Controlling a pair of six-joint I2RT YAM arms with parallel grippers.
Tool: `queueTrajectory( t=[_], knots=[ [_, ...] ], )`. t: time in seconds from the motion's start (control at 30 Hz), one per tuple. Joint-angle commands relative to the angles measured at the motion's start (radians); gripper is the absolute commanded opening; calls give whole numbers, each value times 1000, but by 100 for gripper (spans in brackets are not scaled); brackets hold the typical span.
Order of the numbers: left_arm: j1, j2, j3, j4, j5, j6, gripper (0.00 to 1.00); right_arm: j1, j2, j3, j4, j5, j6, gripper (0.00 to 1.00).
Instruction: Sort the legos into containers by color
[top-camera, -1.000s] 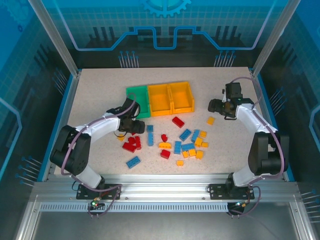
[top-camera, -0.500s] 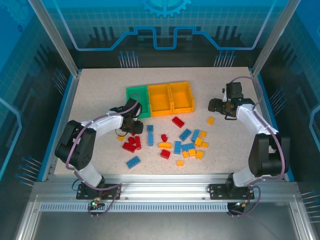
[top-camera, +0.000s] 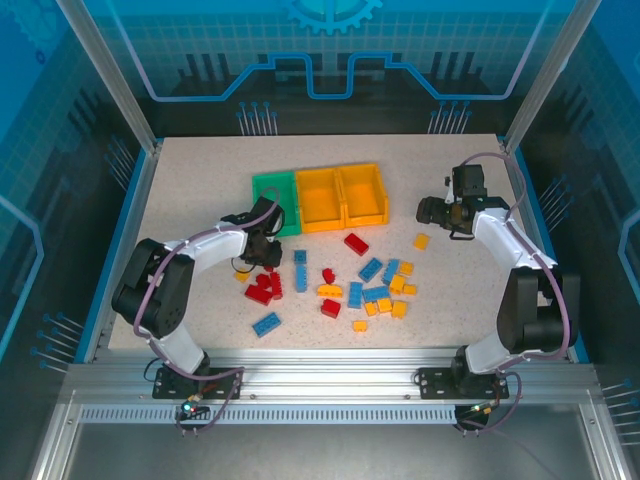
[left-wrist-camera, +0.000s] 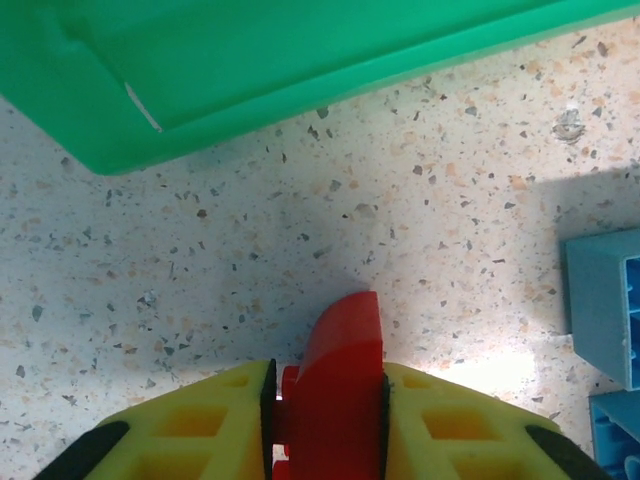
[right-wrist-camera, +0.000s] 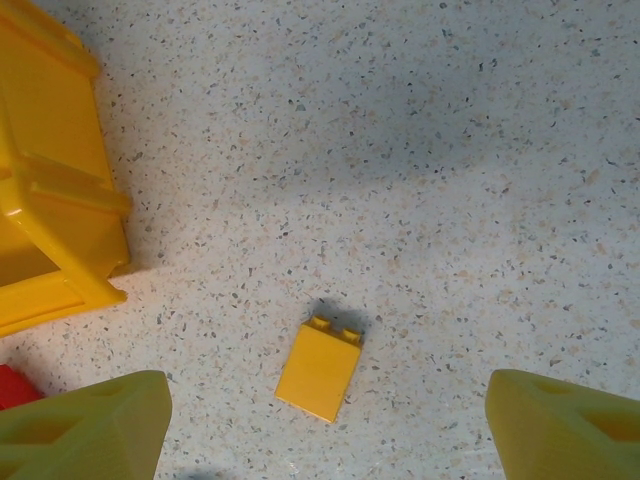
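Now my left claw (left-wrist-camera: 325, 425) pinches a red lego (left-wrist-camera: 340, 340).
The lego is near the green bin (left-wrist-camera: 250, 70); my right claw (right-wrist-camera: 322, 440) is spread wide over a yellow lego (right-wrist-camera: 318, 372).

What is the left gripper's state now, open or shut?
The left gripper is shut on a red lego: its yellow fingers press both sides of the brick.

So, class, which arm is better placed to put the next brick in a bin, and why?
Left. The left gripper is shut on a red brick beside the green bin; the right gripper is open over a yellow brick, holding nothing.
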Motion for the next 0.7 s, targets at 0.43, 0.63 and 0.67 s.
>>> queueTrajectory(
  t=[0.43,0.63,0.67],
  knots=[
    [-2,-143,157,-121,1,-134,24,302,-4,-9,-28,-64,-244,79],
    [54,-65,307,-175,44,-149,25,378,70,35,-49,-102,-321,78],
    [67,-44,326,-175,59,-155,25,390,90,45,-53,-104,-329,78]
  ],
)
